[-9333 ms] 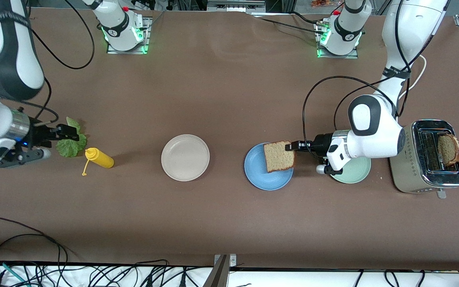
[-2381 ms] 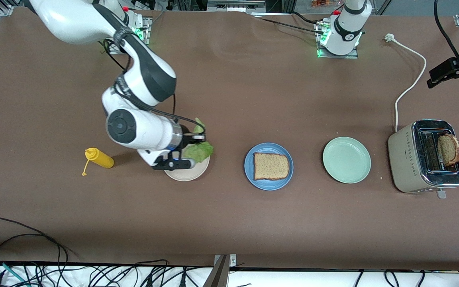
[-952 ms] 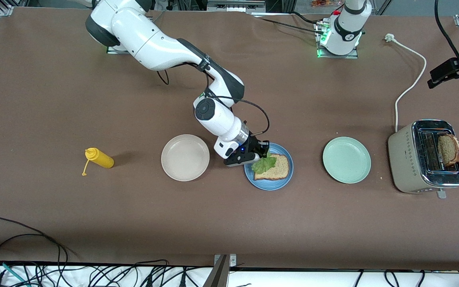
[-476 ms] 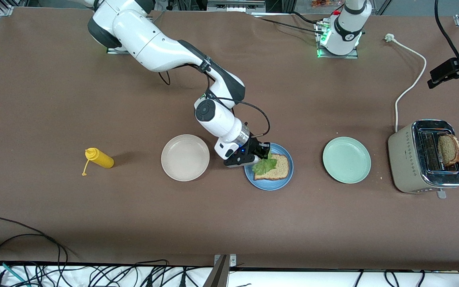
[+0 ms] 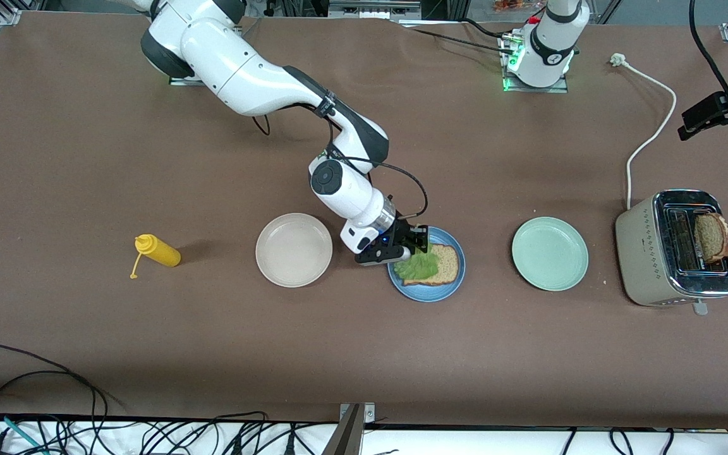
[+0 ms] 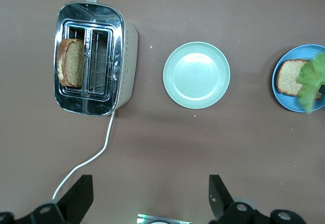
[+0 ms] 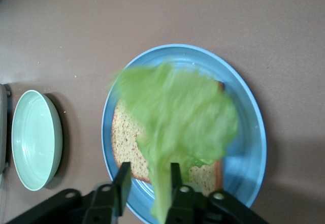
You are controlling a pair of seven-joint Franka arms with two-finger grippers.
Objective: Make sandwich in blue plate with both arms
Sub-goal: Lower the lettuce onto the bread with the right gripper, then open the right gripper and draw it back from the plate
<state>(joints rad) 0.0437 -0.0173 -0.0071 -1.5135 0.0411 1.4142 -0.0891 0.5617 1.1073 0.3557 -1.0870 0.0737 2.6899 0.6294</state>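
Observation:
The blue plate (image 5: pixel 428 296) holds one slice of brown bread (image 5: pixel 448 265). A ruffled green lettuce leaf (image 5: pixel 418 265) lies over the slice's end toward the right arm. My right gripper (image 5: pixel 418 242) hovers low over that edge of the plate. In the right wrist view its jaws (image 7: pixel 148 183) stand parted, and the blurred lettuce (image 7: pixel 177 107) trails down along one finger (image 7: pixel 175 179). A second bread slice (image 5: pixel 711 237) stands in the toaster (image 5: pixel 667 253). My left gripper (image 6: pixel 147 201) waits open and empty, high over the table.
A mint-green plate (image 5: pixel 550 253) sits between the blue plate and the toaster. A beige plate (image 5: pixel 294 249) and a yellow squeeze bottle (image 5: pixel 157 251) lie toward the right arm's end. The toaster's white cord (image 5: pixel 648 139) runs toward the left arm's base.
My right gripper's jaws have come apart and the lettuce has dropped flatter onto the bread. The left arm has moved up and aside.

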